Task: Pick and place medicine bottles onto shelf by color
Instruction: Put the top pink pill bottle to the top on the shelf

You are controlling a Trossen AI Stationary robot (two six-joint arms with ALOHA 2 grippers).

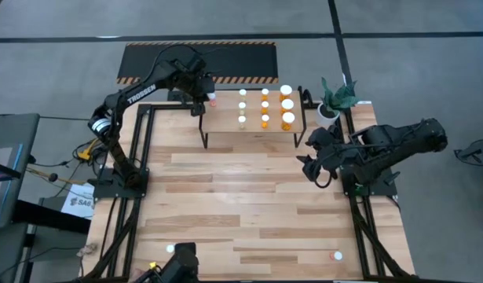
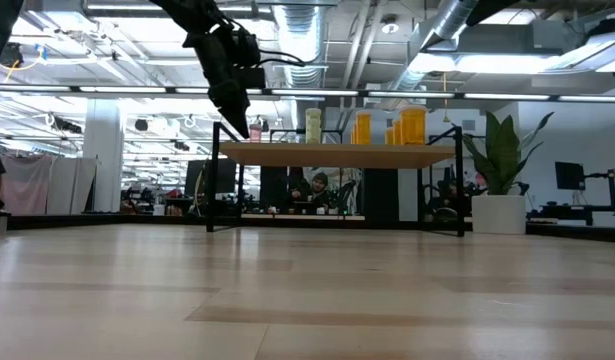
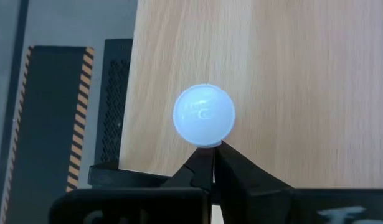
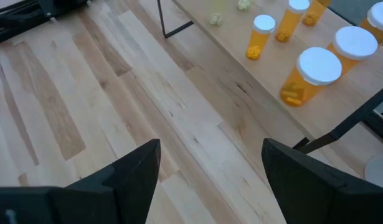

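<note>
My left gripper (image 1: 205,99) is at the far left corner of the light-wood shelf (image 1: 253,126), shut on nothing beside a small red-pink medicine bottle (image 1: 213,100) with a white cap (image 3: 203,115). On the shelf stand three rows of bottles: pale yellow-green (image 1: 243,106), small orange (image 1: 265,104) and larger orange (image 1: 287,104). My right gripper (image 1: 313,165) hangs open over the table by the shelf's right end, holding nothing, fingers wide apart (image 4: 210,162). Two more bottles stand at the near edge, one at the left (image 1: 170,248) and a red-pink one at the right (image 1: 336,255). My left gripper has its two fingertips (image 3: 231,163) closed together beside the bottle, just under the cap's rim (image 3: 208,144); the cap hides the body. The fingers slant down from the table's left. The bottle is upright over the shelf board (image 3: 284,74); whether its base touches the board I cannot tell.
A white pot with a green plant (image 1: 332,102) stands right of the shelf's far end. A black mat with striped edges (image 1: 198,59) lies beyond the table. The plank tabletop (image 1: 249,196) stretches between the shelf and the near edge.
</note>
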